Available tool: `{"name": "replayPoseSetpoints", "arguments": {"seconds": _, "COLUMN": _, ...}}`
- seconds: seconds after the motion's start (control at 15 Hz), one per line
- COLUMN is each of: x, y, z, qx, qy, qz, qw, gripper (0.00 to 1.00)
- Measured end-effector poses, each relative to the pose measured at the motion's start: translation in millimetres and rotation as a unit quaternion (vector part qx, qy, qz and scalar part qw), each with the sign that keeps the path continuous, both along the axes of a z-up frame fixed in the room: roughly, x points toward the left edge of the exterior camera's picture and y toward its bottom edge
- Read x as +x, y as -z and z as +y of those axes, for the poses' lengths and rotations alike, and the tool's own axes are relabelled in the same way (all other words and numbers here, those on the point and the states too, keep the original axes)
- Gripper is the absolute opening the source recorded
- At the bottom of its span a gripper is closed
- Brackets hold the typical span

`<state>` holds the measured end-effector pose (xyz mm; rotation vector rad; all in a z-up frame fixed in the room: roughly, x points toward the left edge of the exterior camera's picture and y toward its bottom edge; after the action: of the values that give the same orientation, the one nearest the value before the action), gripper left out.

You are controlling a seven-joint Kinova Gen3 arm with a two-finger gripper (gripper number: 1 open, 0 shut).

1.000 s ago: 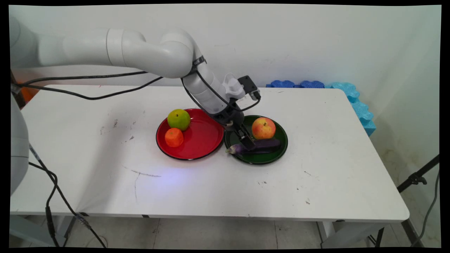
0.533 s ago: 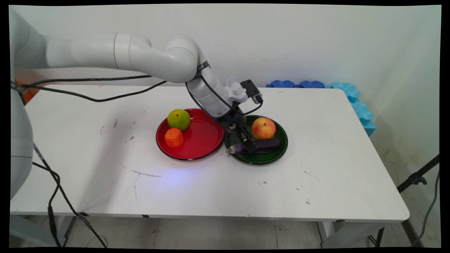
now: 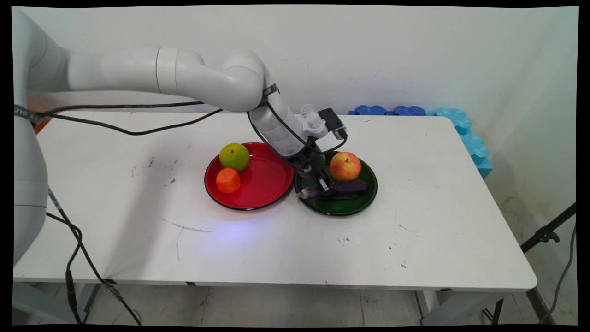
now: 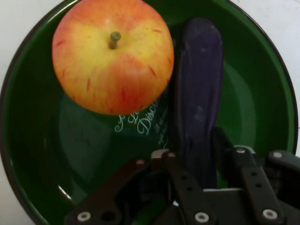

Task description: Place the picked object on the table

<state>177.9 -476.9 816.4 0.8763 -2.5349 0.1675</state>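
A purple eggplant (image 3: 352, 186) lies in the green plate (image 3: 342, 210) beside a red-yellow apple (image 3: 345, 166). My gripper (image 3: 326, 186) reaches down into the plate's left half and is shut on the eggplant near its stem end. In the hand view the eggplant (image 4: 197, 84) runs up between the two fingers (image 4: 174, 165), which press on both its sides. The apple (image 4: 112, 56) sits to its upper left, close to the eggplant, and the green plate (image 4: 262, 117) fills the view.
A red plate (image 3: 265, 186) touches the green plate's left side; it holds a green fruit (image 3: 234, 156) and an orange one (image 3: 228, 180). Blue foam pieces (image 3: 461, 124) line the table's far right corner. Black cables hang from the arm at the left.
The gripper has come down over the eggplant and closed on it. The eggplant now sits slightly higher in the picture than before.
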Motion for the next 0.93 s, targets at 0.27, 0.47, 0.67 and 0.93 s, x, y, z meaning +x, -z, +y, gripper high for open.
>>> {"name": "replayPoseSetpoints", "arguments": {"seconds": 0.27, "x": 0.3, "y": 0.7, "z": 1.3, "qx": -0.001, "qy": 0.007, "qz": -0.003, "qw": 1.0000, "gripper": 0.00}}
{"name": "replayPoseSetpoints", "arguments": {"seconds": 0.47, "x": 2.0, "y": -7.4, "z": 2.7, "qx": -0.008, "qy": 0.014, "qz": -0.002, "qw": 0.9999, "gripper": 0.00}}
{"name": "replayPoseSetpoints", "arguments": {"seconds": 0.67, "x": 4.6, "y": -29.0, "z": 4.8, "qx": -0.021, "qy": 0.026, "qz": 0.001, "qw": 0.9994, "gripper": 0.00}}
{"name": "replayPoseSetpoints", "arguments": {"seconds": 0.93, "x": 14.1, "y": -67.9, "z": 12.6, "qx": -0.048, "qy": 0.058, "qz": 0.005, "qw": 0.9972, "gripper": 0.00}}
